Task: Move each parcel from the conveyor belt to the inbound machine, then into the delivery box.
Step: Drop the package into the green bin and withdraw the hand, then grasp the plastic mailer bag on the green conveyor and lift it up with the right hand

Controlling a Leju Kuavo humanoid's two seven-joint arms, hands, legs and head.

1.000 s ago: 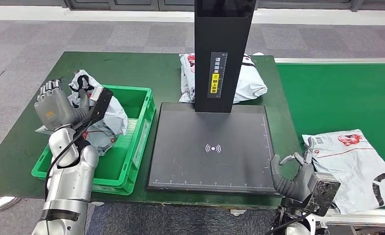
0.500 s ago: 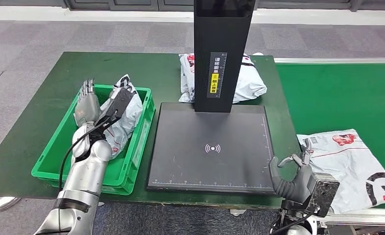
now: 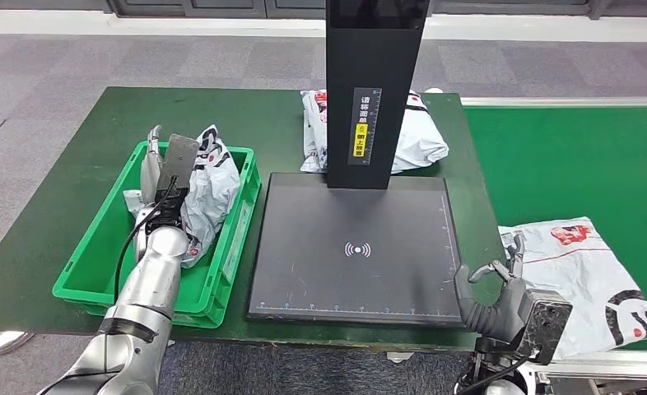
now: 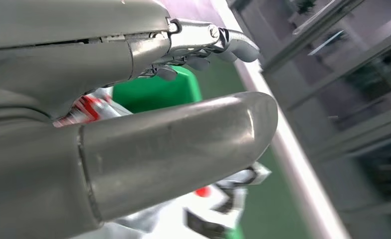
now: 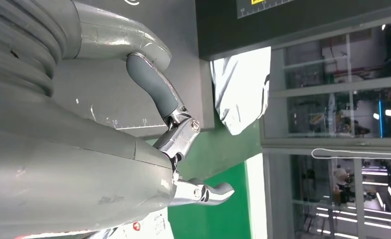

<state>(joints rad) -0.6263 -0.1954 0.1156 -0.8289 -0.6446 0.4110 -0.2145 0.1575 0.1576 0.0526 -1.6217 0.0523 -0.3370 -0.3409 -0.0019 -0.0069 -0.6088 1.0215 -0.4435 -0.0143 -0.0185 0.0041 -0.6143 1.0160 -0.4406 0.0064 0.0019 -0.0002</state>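
**Parcel in the box, another on the belt**

Left hand [image 3: 151,164] hangs over the green box [image 3: 90,255], fingers straight and apart, empty — a parcel [image 3: 209,185] lies in the box beside it. The scanner [image 3: 357,247] sits mid-bench. Right hand [image 3: 489,288] — fingers spread, empty — hovers beside a belt parcel [image 3: 584,271].

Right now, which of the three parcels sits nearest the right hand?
The parcel on the conveyor belt, beside the right hand. The other parcels lie in the green bin and behind the scanner post.
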